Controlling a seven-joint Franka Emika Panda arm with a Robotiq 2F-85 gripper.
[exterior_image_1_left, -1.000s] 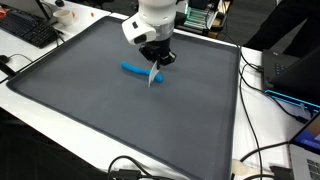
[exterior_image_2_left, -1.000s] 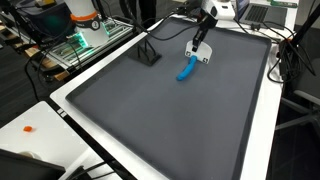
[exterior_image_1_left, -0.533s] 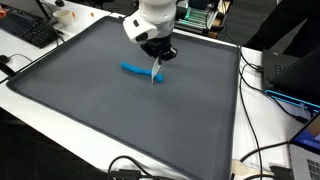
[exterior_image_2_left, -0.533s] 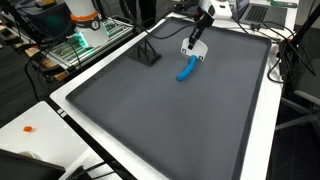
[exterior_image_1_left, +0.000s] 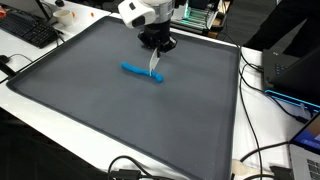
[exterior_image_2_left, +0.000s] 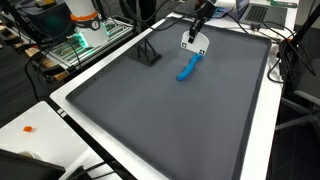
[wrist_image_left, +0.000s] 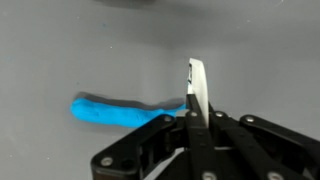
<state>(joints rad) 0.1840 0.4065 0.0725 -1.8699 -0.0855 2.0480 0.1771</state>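
Note:
My gripper (exterior_image_1_left: 156, 47) is shut on a thin white flat piece (exterior_image_1_left: 154, 66) and holds it hanging above the dark grey mat (exterior_image_1_left: 90, 100). A blue elongated object (exterior_image_1_left: 140, 71) lies on the mat just below and beside the piece. In an exterior view the gripper (exterior_image_2_left: 198, 27) holds the white piece (exterior_image_2_left: 194, 43) above the blue object (exterior_image_2_left: 187, 68). In the wrist view the white piece (wrist_image_left: 197, 88) stands pinched between the shut jaws (wrist_image_left: 196, 120). The blue object (wrist_image_left: 115, 108) lies behind it to the left.
A small black stand (exterior_image_2_left: 148, 52) sits on the mat near the blue object. A keyboard (exterior_image_1_left: 30, 30) lies beyond the mat's edge. A laptop and cables (exterior_image_1_left: 290, 78) are at the side. A small orange item (exterior_image_2_left: 28, 128) lies on the white table.
The gripper has risen and moved toward the far edge of the mat, carrying the white piece up from beside the blue object. The blue object has not moved.

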